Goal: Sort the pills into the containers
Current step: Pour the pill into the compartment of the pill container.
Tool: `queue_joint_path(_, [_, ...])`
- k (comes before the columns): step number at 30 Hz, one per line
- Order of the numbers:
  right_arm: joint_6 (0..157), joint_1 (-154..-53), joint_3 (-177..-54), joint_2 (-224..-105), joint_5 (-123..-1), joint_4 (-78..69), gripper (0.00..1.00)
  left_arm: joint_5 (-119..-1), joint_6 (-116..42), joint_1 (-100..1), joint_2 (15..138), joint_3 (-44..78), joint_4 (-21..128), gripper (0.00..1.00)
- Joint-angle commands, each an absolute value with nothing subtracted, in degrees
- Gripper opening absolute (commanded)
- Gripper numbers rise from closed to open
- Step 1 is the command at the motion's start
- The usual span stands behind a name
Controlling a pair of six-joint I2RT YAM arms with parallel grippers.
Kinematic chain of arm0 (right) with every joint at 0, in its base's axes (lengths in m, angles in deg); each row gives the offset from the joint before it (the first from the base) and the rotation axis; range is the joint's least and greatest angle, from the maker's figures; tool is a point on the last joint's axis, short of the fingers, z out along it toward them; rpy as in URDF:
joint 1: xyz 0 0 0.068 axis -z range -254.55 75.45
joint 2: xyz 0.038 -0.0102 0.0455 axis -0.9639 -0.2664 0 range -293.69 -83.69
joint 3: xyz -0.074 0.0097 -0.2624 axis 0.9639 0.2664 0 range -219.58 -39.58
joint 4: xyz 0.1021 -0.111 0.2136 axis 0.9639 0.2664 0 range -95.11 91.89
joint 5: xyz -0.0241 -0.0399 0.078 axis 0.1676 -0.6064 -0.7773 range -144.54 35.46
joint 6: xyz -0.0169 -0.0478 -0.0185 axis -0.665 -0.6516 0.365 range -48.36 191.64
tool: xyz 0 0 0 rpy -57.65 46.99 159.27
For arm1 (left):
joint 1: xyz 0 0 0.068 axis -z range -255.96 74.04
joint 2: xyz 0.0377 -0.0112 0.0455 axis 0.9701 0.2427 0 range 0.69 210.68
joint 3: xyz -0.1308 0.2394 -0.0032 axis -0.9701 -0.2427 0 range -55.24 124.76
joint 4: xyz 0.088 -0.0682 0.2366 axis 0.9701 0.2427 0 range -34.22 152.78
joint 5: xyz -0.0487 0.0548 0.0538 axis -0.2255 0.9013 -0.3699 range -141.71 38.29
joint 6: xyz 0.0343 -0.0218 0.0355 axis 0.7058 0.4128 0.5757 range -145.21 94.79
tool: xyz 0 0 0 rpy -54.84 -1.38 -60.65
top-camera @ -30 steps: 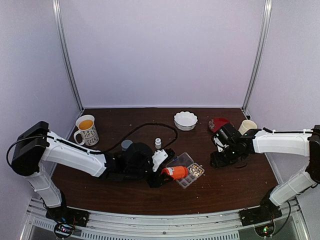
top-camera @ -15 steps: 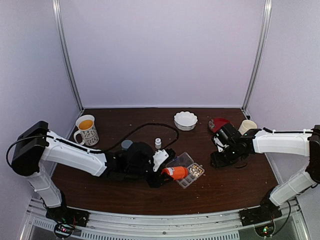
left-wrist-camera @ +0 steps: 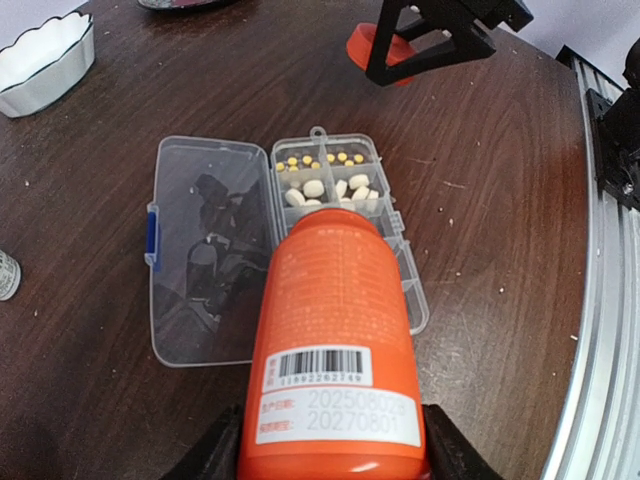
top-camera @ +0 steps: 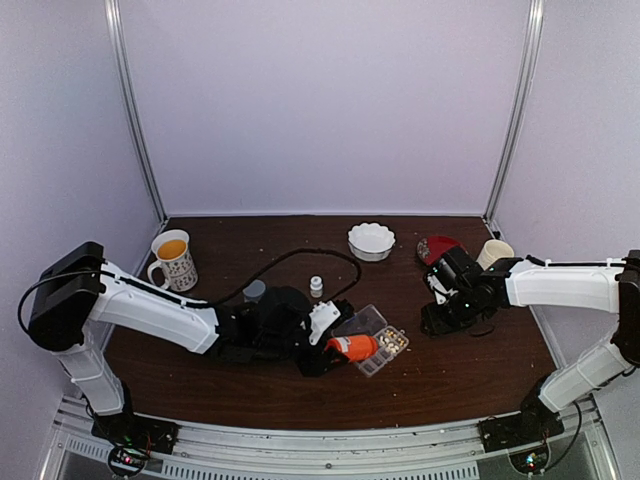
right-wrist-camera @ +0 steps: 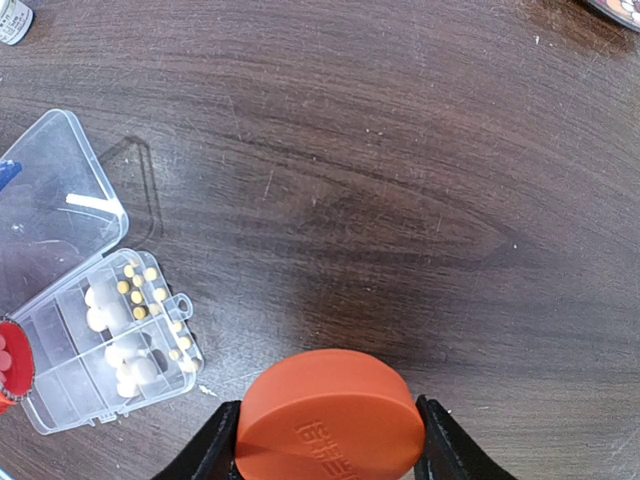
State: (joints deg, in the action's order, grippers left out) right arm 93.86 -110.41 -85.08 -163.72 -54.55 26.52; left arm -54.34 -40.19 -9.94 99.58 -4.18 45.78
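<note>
Two grips, one bottle (left-wrist-camera: 335, 300) tipped over the pill box (left-wrist-camera: 415, 300)
So the left gripper (left-wrist-camera: 332, 450) is clamped on the bottle, mouth-down above the box's middle cells (left-wrist-camera: 408, 262). Pale pills (left-wrist-camera: 330, 188) sit in the box's far-end cells, beside its open lid (left-wrist-camera: 205, 260). Off to the box's right, the right gripper (right-wrist-camera: 328, 445) pinches the cap (right-wrist-camera: 330, 410). Risk imo: the bottle looks wider than a cell, so extra tilt could dump pills across dividers or onto the table (left-wrist-camera: 500, 200).

Top view: you look down from high behind over the whole desk (top-camera: 220, 235); both wrist views sit close, sharing the pill box (left-wrist-camera: 210, 250)
</note>
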Motion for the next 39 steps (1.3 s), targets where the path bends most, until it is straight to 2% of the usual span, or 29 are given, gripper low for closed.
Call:
queue_joint_path(1, [93.11,-109.97,-85.57,-162.62,-54.37,26.71,0.00,-53.38,-40.35,-9.47,99.51,-4.47,42.09,0.00])
queue_joint_path(5, [93.00,-109.97,-85.72,-162.55,-54.10,27.10,0.00,-53.73,-38.91,-9.48,98.98,-0.67,48.47,0.00])
queue_joint_path(16, [93.12,-109.96,-85.46,-162.61,-54.36,26.72,0.00,-50.99,-39.61,-9.47,96.92,-4.42,45.02,0.00])
queue_joint_path(20, [93.15,-109.97,-85.46,-162.61,-54.38,26.69,0.00,-51.70,-39.73,-9.43,97.79,-1.06,49.39,0.00])
queue_joint_path(24, [93.02,-109.96,-85.31,-162.36,-54.37,26.75,0.00,-51.46,-40.09,-9.34,97.23,-4.65,44.25,0.00])
queue_joint_path(28, [92.93,-109.95,-85.12,-162.37,-54.36,26.73,0.00,-51.69,-39.51,-9.33,97.41,-0.90,49.92,0.00])
queue_joint_path(33, [93.04,-109.97,-84.96,-162.31,-54.32,26.39,0.00,-51.21,-39.45,-9.32,97.22,-3.55,45.77,0.00])
queue_joint_path(39, [93.00,-109.97,-84.58,-162.09,-54.37,26.35,0.00,-53.12,-39.76,-9.20,95.07,-1.63,47.83,0.00])
